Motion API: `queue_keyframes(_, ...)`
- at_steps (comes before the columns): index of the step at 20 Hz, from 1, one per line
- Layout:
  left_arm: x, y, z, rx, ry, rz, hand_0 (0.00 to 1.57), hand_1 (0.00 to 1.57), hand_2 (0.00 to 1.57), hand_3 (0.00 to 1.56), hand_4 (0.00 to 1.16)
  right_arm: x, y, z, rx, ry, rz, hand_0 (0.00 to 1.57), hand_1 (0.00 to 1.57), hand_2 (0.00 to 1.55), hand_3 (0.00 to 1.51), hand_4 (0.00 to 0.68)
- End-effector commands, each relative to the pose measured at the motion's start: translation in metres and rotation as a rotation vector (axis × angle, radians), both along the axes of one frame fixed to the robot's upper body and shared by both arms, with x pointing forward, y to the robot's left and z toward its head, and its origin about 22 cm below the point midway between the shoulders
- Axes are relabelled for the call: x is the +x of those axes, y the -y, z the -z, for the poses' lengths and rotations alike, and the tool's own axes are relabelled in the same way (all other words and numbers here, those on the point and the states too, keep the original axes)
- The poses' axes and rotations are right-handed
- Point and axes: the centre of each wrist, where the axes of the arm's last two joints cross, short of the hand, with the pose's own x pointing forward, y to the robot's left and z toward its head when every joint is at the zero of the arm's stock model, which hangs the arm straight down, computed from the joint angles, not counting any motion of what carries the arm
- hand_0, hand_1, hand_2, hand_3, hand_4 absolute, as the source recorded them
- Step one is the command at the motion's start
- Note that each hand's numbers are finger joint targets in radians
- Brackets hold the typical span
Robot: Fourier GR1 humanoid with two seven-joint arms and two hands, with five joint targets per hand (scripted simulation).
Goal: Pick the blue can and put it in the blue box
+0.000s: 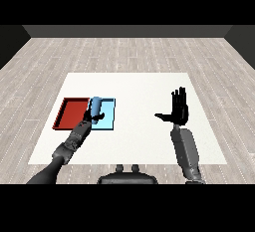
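A blue can [96, 105] stands upright over the left part of the light blue tray [108, 119], close to the border with the red tray [70, 112]. My left hand [93, 118] curls round the can's lower part, its forearm coming in from the lower left. Whether the can rests on the tray floor or hangs just above it is not visible. My right hand [179, 108] is raised over the right half of the table, fingers straight and spread, thumb out to the left, holding nothing.
The two trays lie side by side at the left of the white table [144, 91]. Wooden floor surrounds the table on all sides.
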Motion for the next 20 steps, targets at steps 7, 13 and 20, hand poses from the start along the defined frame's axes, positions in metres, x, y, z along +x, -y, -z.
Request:
queue_keyframes(7,0.003,0.000,-0.002,0.179,-0.012,-0.039,0.00,0.00,0.00,0.00,0.00,0.005,-0.002,-0.005,0.026,0.024,-0.026,0.00,0.00,0.00,0.00,0.000)
queue_keyframes(13,-0.003,0.005,0.004,0.151,0.221,-0.125,0.00,0.00,0.00,0.00,0.00,-0.002,-0.009,0.000,0.011,0.046,-0.052,0.00,0.00,0.00,0.00,0.000)
queue_keyframes(20,0.027,0.035,-0.041,-0.116,0.667,0.069,0.00,0.00,0.00,0.00,0.00,-0.005,0.005,-0.005,0.020,0.043,-0.062,0.00,0.00,0.00,0.00,0.000)
